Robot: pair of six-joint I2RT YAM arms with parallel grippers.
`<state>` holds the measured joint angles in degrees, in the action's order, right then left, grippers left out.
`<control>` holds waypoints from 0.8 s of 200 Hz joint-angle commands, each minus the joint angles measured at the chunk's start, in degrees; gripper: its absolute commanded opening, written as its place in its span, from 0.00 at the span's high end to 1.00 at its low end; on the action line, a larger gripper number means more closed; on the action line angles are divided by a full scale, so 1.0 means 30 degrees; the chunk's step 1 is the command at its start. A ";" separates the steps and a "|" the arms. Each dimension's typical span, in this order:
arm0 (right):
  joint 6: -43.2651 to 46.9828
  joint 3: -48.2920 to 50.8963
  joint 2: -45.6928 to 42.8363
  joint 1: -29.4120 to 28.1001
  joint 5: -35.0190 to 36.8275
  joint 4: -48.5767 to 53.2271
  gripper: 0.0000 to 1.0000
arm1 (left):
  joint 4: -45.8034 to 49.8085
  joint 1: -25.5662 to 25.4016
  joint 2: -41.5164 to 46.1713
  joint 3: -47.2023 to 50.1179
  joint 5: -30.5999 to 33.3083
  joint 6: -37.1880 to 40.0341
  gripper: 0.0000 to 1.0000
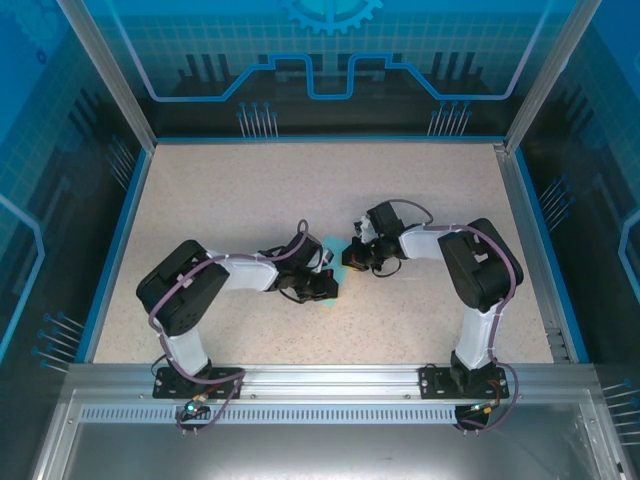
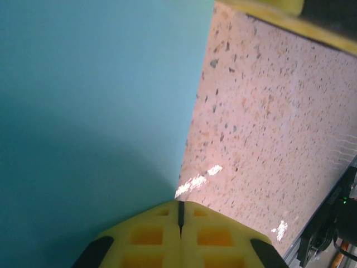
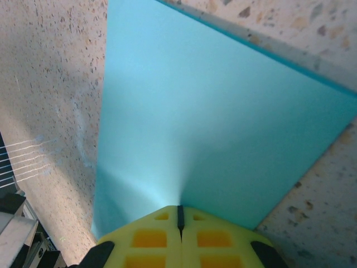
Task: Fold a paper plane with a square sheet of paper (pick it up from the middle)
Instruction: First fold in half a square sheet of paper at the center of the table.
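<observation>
The square sheet of paper (image 3: 212,117) is light cyan-blue and lies between the two arms at the table's middle. From above only slivers of the paper (image 1: 331,244) show past the wrists. My right gripper (image 3: 179,207) is shut on it, and the sheet fans out from the closed yellow fingertips (image 3: 162,218) with a soft bend. My left gripper (image 2: 179,204) is shut too, pressing on the sheet (image 2: 95,111) right at its straight edge. In the top view the left gripper (image 1: 318,287) and the right gripper (image 1: 350,256) nearly touch.
The speckled beige table (image 1: 250,190) has a blue rim (image 1: 115,240) on the left, back and right. An aluminium rail (image 1: 320,375) carries both arm bases at the near edge. A yellow part (image 2: 279,11) shows at the top right of the left wrist view.
</observation>
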<state>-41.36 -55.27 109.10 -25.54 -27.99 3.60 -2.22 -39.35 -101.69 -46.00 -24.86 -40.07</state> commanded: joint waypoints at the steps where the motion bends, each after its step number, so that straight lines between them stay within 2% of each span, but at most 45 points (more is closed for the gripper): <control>1: 0.0517 0.0435 0.1425 0.0280 0.2503 0.1849 1.00 | 0.2532 -0.0529 0.0174 0.1102 -0.0083 0.0375 0.98; 79: 0.1308 -0.0366 0.1260 0.0252 0.2247 0.2641 1.00 | 0.3515 -0.1076 0.2214 0.1712 0.0082 0.0416 0.97; 106: 0.2021 -0.1174 0.0285 0.0142 0.2334 0.3537 0.97 | 0.4344 -0.0564 0.3683 0.0831 0.1128 0.0509 0.94; 130: 0.2414 -0.2052 -0.1276 -0.0235 0.2484 0.4480 0.87 | 0.4772 0.0553 0.5094 0.0145 0.2354 -0.0117 0.83; 137: 0.2515 -0.2388 -0.1673 -0.0412 0.2782 0.4937 0.84 | 0.5093 0.0902 0.5472 0.0031 0.3048 -0.0344 0.77; 160: 0.2587 -0.3557 -0.2526 -0.1113 0.5164 0.6674 0.74 | 0.6397 0.2153 0.6440 -0.0197 0.5053 -0.1041 0.64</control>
<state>-35.09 -61.52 106.00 -26.39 -20.53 16.12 10.90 -36.36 -85.45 -44.66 -17.39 -41.30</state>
